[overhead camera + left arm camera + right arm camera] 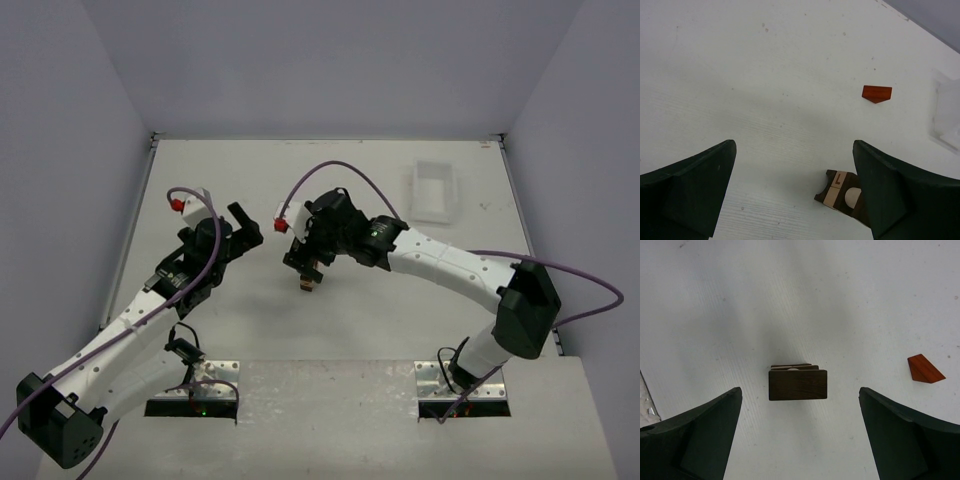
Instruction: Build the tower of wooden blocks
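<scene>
Right wrist view: the right gripper (799, 391) is released, with the small dark brown and light tan wood block tower (798, 384) centred between its fingers and touching neither. The left gripper (794, 147) is likewise released and empty, with the tower well beyond its right finger. A reddish-brown wooden wedge (925, 369) lies near the tower. The tower stands mid-bench on the white bench (400, 320). A white rectangular plastic tray (416, 188) sits toward the far right corner. Pale grey walls (330, 60) enclose the bench.

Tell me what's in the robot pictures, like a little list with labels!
tower: wood block tower, dark brown block on top, standing on the table
loose piece: reddish-brown block, lying apart from the tower
tray: white tray, toward the far right of the table
right fingers: open, one on each side of the tower, not touching it
left fingers: open, holding nothing
</scene>
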Action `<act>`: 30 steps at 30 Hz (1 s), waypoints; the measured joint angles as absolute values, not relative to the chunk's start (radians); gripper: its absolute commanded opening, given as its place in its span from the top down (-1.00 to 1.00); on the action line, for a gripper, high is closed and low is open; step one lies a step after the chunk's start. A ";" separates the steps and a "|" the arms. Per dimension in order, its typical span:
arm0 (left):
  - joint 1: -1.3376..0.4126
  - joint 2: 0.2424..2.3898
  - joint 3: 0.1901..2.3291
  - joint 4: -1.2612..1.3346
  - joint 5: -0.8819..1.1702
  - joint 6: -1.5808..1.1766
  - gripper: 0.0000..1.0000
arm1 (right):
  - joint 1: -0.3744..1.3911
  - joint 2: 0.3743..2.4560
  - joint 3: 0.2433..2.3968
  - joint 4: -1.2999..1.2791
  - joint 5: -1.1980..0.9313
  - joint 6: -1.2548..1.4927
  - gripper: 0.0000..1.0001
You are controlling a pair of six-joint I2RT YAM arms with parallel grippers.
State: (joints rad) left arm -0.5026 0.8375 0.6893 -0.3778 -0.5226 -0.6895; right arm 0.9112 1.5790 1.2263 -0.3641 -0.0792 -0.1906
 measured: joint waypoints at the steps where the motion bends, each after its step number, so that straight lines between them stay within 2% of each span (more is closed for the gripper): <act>1: -0.503 0.838 0.688 -0.378 -0.521 -0.690 -1.00 | 0.910 1.561 1.219 -0.362 -0.076 -0.189 -0.97; 6: -0.503 0.837 0.687 -0.378 -0.512 -0.690 -1.00 | 0.875 1.472 1.183 -0.344 -0.071 -0.168 -0.97; 15: -0.503 0.841 0.687 -0.378 -0.490 -0.690 -1.00 | 0.610 1.484 1.162 -0.292 -0.015 0.058 -0.97; 21: -0.503 0.862 0.687 -0.378 -0.477 -0.690 -1.00 | 0.525 1.727 1.279 -0.286 -0.021 0.198 -0.91; 30: -0.503 0.880 0.687 -0.377 -0.463 -0.690 -1.00 | 0.471 2.103 1.541 -0.265 -0.018 0.329 -0.45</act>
State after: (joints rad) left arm -0.5026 0.8802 0.6872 -0.3767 -0.4632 -0.6895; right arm 0.4712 2.1033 1.5411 -0.2645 -0.0182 0.3292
